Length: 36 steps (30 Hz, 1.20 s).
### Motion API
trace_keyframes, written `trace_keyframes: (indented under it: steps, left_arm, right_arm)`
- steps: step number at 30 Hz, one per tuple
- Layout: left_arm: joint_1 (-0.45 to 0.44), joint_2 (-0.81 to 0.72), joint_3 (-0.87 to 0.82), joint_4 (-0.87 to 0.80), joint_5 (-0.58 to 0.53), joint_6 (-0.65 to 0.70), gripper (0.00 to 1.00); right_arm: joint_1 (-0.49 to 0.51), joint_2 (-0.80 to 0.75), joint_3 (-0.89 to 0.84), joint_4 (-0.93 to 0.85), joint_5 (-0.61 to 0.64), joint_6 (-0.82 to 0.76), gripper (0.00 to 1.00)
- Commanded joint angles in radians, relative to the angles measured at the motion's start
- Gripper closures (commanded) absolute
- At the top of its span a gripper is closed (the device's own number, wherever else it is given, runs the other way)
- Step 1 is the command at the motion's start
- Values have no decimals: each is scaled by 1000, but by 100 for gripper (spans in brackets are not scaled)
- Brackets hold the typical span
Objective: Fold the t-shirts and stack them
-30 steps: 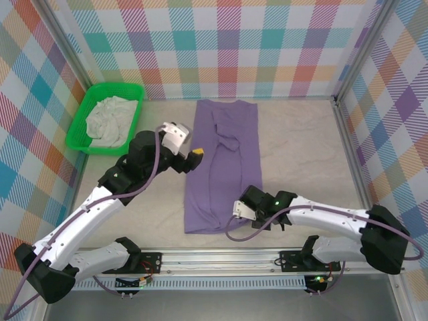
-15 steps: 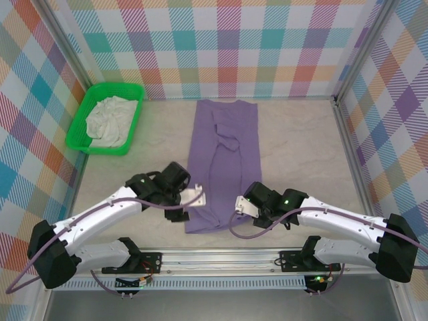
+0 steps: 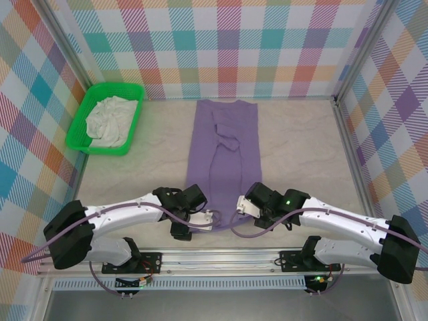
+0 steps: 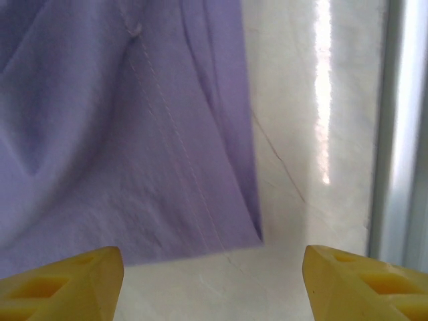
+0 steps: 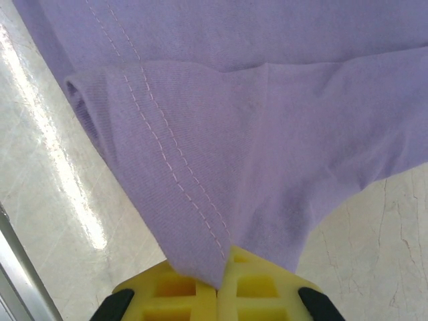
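Observation:
The lavender-purple t-shirt (image 3: 224,154) lies on the table folded into a long narrow strip, collar end far, hem end near. My right gripper (image 3: 242,206) is at its near right corner, and in the right wrist view the yellow fingers (image 5: 174,294) are shut on the stitched hem (image 5: 167,160), which lifts from the table. My left gripper (image 3: 204,219) sits low at the near left corner. In the left wrist view it (image 4: 214,287) is open, with the shirt's corner (image 4: 200,200) just ahead of the gap on bare table. The off-white t-shirt (image 3: 111,119) lies crumpled in the basket.
The green mesh basket (image 3: 79,122) stands at the far left. A metal rail (image 3: 221,257) runs along the table's near edge, right behind both grippers. Checked walls enclose the table, with bare marble surface (image 3: 301,147) on both sides of the purple shirt.
My left arm has swung down from beside the shirt's middle to its near left corner, low over the table. The right gripper has shifted slightly up and stays on the hem.

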Motion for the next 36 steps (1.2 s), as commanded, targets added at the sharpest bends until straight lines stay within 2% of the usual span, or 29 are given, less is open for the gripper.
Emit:
trace_keyframes:
  steps: [1,8,10,14,19,20,21,28,33,36]
  left_arm:
    - [-10,46,-25,108,-33,-8,29]
    - [-10,142,-49,188,-35,-18,32]
    - [-10,159,-52,195,-35,-20,38]
    - [-10,173,-47,179,-32,-20,61]
    - [-10,145,-23,133,-50,-22,79]
    - [-10,135,-13,114,-55,-23,85]
    - [-10,123,2,91,-58,-29,100]
    - [-14,-26,94,-45,-85,-155,100]
    - [-13,-178,121,-51,-178,-233,100]
    - [13,-218,131,-26,-218,-294,100]
  right_arm:
    - [-1,-16,29,-21,-17,14,100]
    - [-1,-15,31,-22,-22,14,100]
    - [-2,-14,30,-22,-22,14,100]
    - [-1,-18,28,-21,-22,15,100]
    - [-1,-29,27,-21,-20,12,100]
    - [-2,-33,28,-22,-20,13,100]
    - [-2,-37,26,-22,-19,12,100]
    - [-1,-86,23,-20,-25,12,100]
    - [-1,-99,26,-8,2,21,100]
    - [-6,-89,36,19,45,26,100]
